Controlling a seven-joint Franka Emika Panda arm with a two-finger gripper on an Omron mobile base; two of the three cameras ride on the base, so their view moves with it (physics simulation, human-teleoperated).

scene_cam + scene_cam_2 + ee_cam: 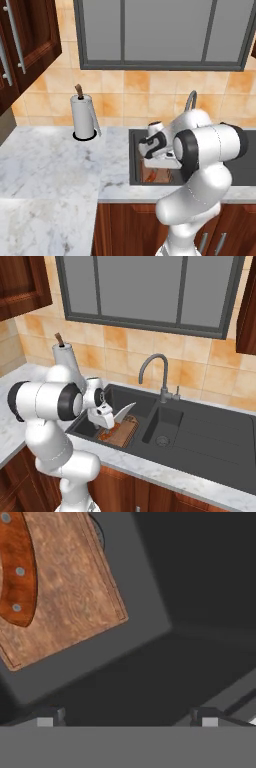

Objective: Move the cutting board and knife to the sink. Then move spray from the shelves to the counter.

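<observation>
The brown wooden cutting board [123, 434] lies in the left basin of the dark grey sink [200, 428], flat on its floor. On the board rests the knife [124, 411], its silver blade pointing up and to the right. From the hand view, the board [70, 597] is at the upper left with the knife's reddish-brown handle [17, 567] on it, and the dark sink floor [190, 572] spreads beyond. My gripper [127, 719] is open and holds nothing, just above the basin's near edge. The hand [101, 415] hangs beside the board.
A curved steel faucet [150, 366] rises behind the sink. A white paper towel roll [82, 117] stands on the marble counter [45, 165] to the left. Dark wooden cabinets [25, 45] hang at the upper left. A window is above the sink.
</observation>
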